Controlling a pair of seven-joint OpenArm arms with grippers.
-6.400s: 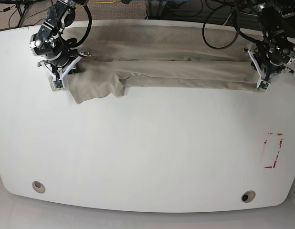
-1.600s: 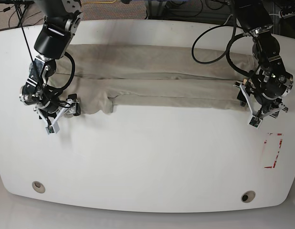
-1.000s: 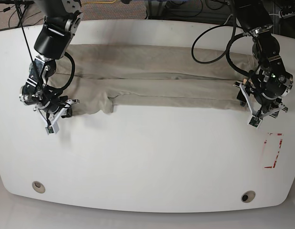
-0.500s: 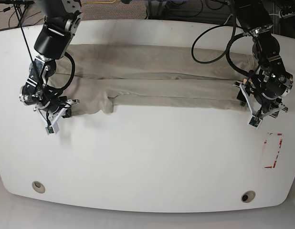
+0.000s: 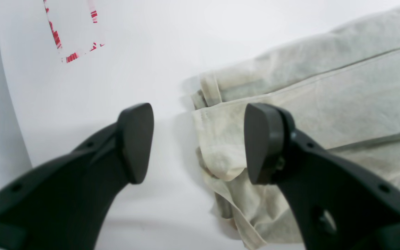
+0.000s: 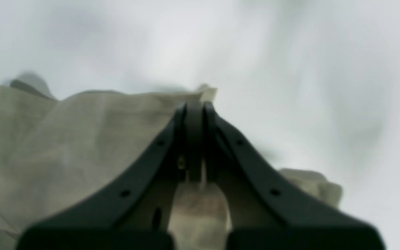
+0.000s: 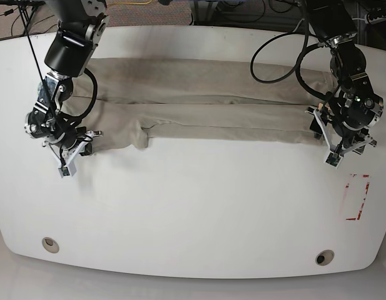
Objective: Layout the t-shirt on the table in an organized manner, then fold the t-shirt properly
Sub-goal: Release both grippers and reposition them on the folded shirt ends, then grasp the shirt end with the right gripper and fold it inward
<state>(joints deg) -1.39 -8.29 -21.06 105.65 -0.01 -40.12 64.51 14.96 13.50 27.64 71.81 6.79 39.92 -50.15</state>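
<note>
The t-shirt (image 7: 199,103) lies along the far half of the worktop (image 7: 193,206) as a long, narrow band running almost from the left edge to the right edge, folded lengthwise into overlapping layers. A sleeve lobe (image 7: 127,134) bulges toward the near edge at the left end.

At the left end of the band, as the base view shows it, the right gripper (image 7: 73,152) sits at the sleeve hem. Its jaws are together; the right wrist view shows them pressed tip to tip with beige cloth directly below, and a thin pinch of fabric between them appears likely but cannot be confirmed.

At the right end of the band the left gripper (image 5: 196,142) stands with its jaws apart, straddling the stacked corner of the hem (image 5: 214,139). One jaw is over bare worktop, the other over the cloth. Nothing is held. The red-tape mark (image 7: 357,197) lies nearby toward the near right corner.

Handling judgement: the fabric is thin, light and limp. It will not hold shape when lifted, and the layers will probably slide apart. Take hold at the doubled hem corners, catching all layers at once, and keep the band taut between both ends
</note>
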